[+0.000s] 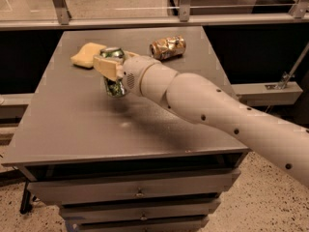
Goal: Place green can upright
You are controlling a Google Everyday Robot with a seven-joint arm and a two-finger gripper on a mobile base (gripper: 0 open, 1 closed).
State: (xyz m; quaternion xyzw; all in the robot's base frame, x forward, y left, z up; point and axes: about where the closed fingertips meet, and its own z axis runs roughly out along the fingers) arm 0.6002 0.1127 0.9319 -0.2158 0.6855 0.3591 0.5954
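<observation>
Here the claw (111, 68) clasps the green can (116, 87), nearly upright, around its middle

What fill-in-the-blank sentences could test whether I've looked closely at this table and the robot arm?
The gripper, its jaws shut on the green can, holds it with its top facing ___.
The gold-brown can lies on its ___.
In the picture, the yellow sponge lies to the ___ of the green can.
Missing words: up; side; left.
</observation>
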